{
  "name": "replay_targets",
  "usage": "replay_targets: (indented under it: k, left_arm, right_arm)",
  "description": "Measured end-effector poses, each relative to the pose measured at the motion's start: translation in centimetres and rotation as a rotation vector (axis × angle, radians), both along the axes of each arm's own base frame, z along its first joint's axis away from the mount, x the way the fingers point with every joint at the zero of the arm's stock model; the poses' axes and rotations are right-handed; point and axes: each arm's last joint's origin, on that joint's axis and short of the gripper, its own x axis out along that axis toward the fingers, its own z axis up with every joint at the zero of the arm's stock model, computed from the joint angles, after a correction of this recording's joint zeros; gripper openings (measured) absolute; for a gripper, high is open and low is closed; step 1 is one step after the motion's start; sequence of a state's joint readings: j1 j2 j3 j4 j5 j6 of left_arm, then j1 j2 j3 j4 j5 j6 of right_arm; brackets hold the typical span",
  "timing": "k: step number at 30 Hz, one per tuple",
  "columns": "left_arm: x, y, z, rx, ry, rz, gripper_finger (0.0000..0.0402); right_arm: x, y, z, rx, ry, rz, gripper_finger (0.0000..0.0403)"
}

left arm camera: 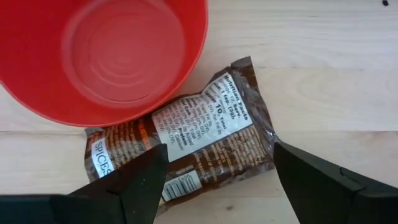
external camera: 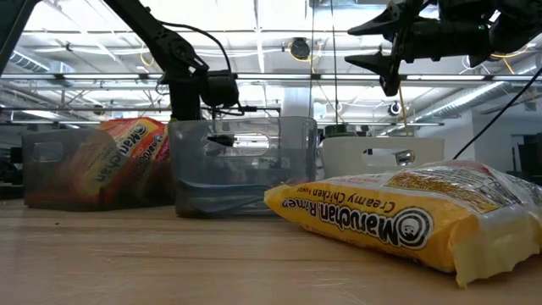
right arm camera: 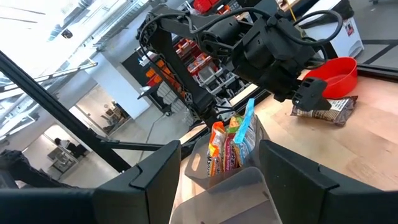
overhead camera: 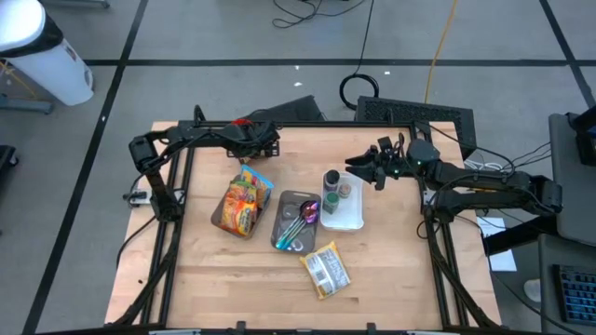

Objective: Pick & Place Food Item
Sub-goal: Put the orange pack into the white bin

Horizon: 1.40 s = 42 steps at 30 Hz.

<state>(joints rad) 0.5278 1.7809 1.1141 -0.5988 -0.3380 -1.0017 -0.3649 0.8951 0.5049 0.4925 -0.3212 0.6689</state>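
Fingers of the left gripper (left arm camera: pixel 214 180) stand wide apart over a brown food packet (left arm camera: pixel 186 143), one dark finger (left arm camera: pixel 134 183) on each side of it and neither touching it. That packet lies flat on the wooden table (overhead camera: pixel 391 270) near its far edge, toward the left corner, its upper end tucked under the rim of a red bowl (left arm camera: pixel 106 56). The right gripper (overhead camera: pixel 365 166) hangs above the table's far right part, just beyond a white tray (overhead camera: pixel 346 216) with three small jars (its fingers are parted too, with nothing between them). Toward the middle sit a clear bin (overhead camera: pixel 240 207) of orange noodle packs and a second clear bin (overhead camera: pixel 296 221) holding utensils. A yellow ramen pack (overhead camera: pixel 324 271) lies nearer the front edge.
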Motion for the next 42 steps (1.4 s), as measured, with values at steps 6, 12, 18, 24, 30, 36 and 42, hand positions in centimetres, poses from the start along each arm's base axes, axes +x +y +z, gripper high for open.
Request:
replay_targets:
  k: [6, 12, 18, 24, 30, 36, 42]
  left_arm:
    - [0.0, 0.1, -0.3, 0.007, 0.017, 0.003, 0.0296]
    - [0.5, 0.0, -1.9, -0.039, 0.035, 0.011, 0.0296]
    - [1.3, -0.7, -1.9, -0.004, 0.006, -0.010, 0.0296]
    - [2.8, -1.3, -1.6, -0.007, -0.109, -0.082, 0.0296]
    - [4.4, -2.0, -1.1, -0.002, -0.235, -0.198, 0.0296]
    - [5.8, -2.4, -0.1, 0.011, -0.325, -0.319, 0.0296]
    - [7.7, -1.2, 3.9, 0.095, -0.354, -0.551, 0.0296]
  right_arm:
    - [0.0, 0.1, 0.0, 0.003, 0.001, 0.026, 0.0210]
    - [0.0, 0.1, 0.0, 0.011, 0.003, 0.034, 0.0210]
    - [0.0, 0.2, 0.0, 0.027, 0.004, 0.052, 0.0210]
    - [0.0, 0.2, 0.0, 0.003, 0.005, 0.051, 0.0210]
    - [0.0, 0.2, -0.1, -0.005, 0.009, 0.050, 0.0210]
    - [0.0, 0.2, -0.1, -0.004, 0.012, 0.049, 0.0210]
    - [0.0, 0.1, -0.1, -0.003, 0.014, 0.049, 0.0210]
